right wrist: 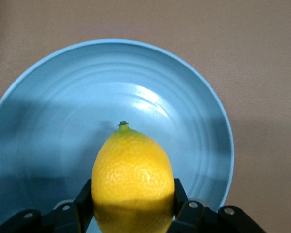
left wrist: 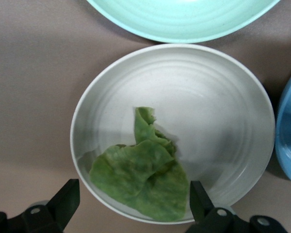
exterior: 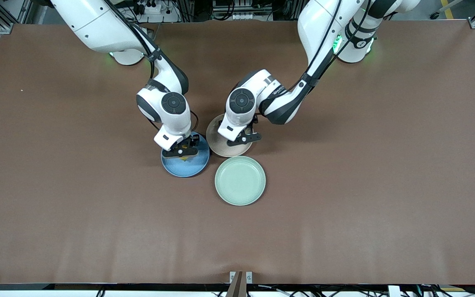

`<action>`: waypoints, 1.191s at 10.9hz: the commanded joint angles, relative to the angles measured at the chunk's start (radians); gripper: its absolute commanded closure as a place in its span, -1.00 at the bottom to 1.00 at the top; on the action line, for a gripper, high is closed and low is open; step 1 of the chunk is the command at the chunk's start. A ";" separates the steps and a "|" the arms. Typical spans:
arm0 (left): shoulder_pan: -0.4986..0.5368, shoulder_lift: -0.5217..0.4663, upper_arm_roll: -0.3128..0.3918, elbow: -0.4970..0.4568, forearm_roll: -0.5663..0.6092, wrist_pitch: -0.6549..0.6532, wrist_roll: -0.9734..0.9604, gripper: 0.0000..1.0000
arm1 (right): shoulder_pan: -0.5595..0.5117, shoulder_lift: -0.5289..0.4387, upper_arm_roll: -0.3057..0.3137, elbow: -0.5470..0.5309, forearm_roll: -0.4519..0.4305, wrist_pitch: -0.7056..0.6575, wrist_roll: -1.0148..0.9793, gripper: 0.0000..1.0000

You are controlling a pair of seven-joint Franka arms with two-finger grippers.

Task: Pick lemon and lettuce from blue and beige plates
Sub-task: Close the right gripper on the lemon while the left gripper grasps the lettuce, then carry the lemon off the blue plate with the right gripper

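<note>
On the brown table (exterior: 56, 206) our right gripper (right wrist: 131, 213) clamps the lemon (right wrist: 132, 179) over the blue plate (right wrist: 48, 121); its smooth skin could slip. Our left gripper (left wrist: 131, 208) hangs open astride the lettuce (left wrist: 140, 179) in the beige plate (left wrist: 223, 121), whose limp leaf might tear.

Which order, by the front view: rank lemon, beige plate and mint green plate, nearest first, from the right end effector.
1. lemon: gripped by the right end effector, over the blue plate.
2. beige plate: beside the blue plate.
3. mint green plate: nearest the camera.

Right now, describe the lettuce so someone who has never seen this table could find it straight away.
Three plates cluster mid-table; find the beige plate, farther from the front camera than the mint green plate. The lettuce lies in it, under the open left gripper: a wrinkled green leaf, the only leafy thing.
</note>
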 commanded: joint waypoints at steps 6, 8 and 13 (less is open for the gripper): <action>-0.041 0.066 0.009 0.006 -0.008 0.063 -0.026 -1.00 | -0.157 -0.161 -0.059 0.121 0.242 -0.153 -0.360 1.00; -0.043 0.079 0.007 0.009 -0.008 0.063 -0.025 -1.00 | -0.184 -0.190 -0.111 0.189 0.295 -0.284 -0.462 1.00; -0.041 0.076 0.009 0.011 -0.008 0.063 -0.029 0.53 | -0.261 -0.174 -0.280 0.226 0.440 -0.375 -0.738 1.00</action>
